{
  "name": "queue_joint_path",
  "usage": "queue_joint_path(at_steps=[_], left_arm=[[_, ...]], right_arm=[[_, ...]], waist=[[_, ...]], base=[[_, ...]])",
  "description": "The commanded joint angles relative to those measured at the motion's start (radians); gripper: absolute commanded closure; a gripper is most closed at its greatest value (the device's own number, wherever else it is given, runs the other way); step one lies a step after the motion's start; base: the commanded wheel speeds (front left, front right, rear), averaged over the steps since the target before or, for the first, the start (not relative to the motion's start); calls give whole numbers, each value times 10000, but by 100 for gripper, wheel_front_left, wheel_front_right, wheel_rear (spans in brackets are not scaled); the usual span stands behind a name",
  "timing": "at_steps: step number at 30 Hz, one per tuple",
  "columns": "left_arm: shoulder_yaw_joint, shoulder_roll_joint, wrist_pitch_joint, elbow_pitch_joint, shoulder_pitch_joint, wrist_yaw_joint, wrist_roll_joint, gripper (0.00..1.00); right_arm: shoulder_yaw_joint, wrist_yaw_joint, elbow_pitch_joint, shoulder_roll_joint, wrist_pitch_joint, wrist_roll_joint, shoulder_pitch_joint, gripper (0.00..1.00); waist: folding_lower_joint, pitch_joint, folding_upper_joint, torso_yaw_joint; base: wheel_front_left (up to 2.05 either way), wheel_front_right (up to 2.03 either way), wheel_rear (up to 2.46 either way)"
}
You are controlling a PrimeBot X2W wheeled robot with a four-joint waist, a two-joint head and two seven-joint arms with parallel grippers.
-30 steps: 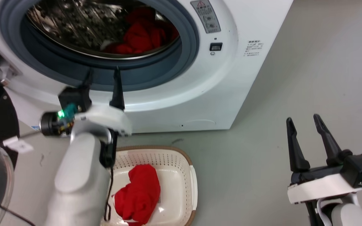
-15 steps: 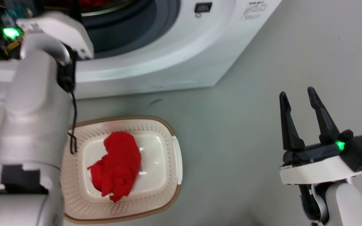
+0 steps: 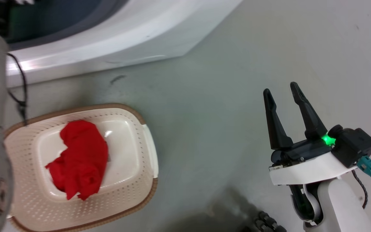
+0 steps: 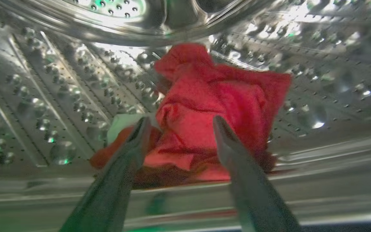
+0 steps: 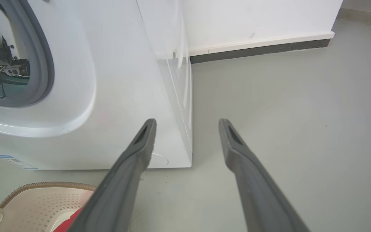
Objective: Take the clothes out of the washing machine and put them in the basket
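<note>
Left wrist view looks into the steel drum (image 4: 60, 96) of the washing machine (image 5: 124, 96), where a crumpled red bundle (image 4: 211, 103) of clothes lies on the drum floor. The left gripper (image 4: 179, 124) is spread wide just before it, holding nothing. In the head view one red garment (image 3: 79, 158) already lies in the basket (image 3: 140, 190) on the floor. The right gripper (image 3: 280, 88) hangs spread and empty. Roughly halfway, I judge.

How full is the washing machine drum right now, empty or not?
Not empty: a crumpled red garment lies on the perforated steel drum, ahead of the open left gripper.
</note>
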Motion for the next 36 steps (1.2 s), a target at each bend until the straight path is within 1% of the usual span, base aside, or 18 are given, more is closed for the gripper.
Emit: queue_joint_path(at_steps=[1, 6, 10, 17, 20, 21, 22, 23, 28, 31, 36], left_arm=[[-139, 257, 369, 154, -379, -17, 158, 0], [-431, 746, 1479, 466, -1236, 20, 428, 0], [-641, 1037, 2594, 699, -1857, -31, 601, 0], [-974, 1228, 4585, 1193, -2280, 28, 767, 0], [-1116, 1250, 5133, 1305, -2167, 128, 859, 0], [-1141, 1269, 5205, 1300, -2094, 194, 857, 53], [-1132, 1278, 5226, 1273, -2016, 250, 821, 89], [-1114, 1266, 5194, 1222, -1948, 317, 778, 100], [-1125, 1282, 4681, 767, -1616, 639, 718, 100], [-1127, 1338, 4039, 310, -1463, 752, 684, 100], [-1136, 1273, 2502, -469, -882, 807, 548, 100]], right_arm=[[98, -5, -53, 17, -62, 150, -246, 0], [340, -5, -129, 17, -65, 470, -353, 0], [510, -3, -161, 17, -67, 683, -350, 0], [717, -5, -161, 17, -66, 935, -332, 0], [809, -5, -175, 17, -67, 1043, -364, 0], [839, -3, -173, 17, -67, 1051, -374, 0], [870, -5, -175, 17, -58, 1068, -377, 0], [887, -3, -179, 17, -56, 1079, -369, 0], [933, -3, -139, 17, -57, 1115, -344, 0], [904, -3, -91, 15, -57, 1107, -343, 0], [786, -5, -34, 14, -55, 1000, -324, 0]], waist=[[-2, 489, 0, -475], [-2, 902, 0, -886], [-2, 1088, 0, -1129], [-2, 1171, 0, -1340], [-2, 1167, 0, -1404], [-2, 1162, 0, -1430], [-2, 1151, 0, -1454], [-2, 1136, 0, -1470], [-2, 1043, 0, -1494], [-2, 888, 0, -1463], [-2, 481, 0, -1262]], base=[[0, 0, 0], [0, 0, 0], [0, 0, 0], [0, 0, 0], [0, 0, 0], [0, 0, 0], [0, 0, 0], [0, 0, 0], [0, 0, 0], [0, 0, 0], [0, 0, 0]])
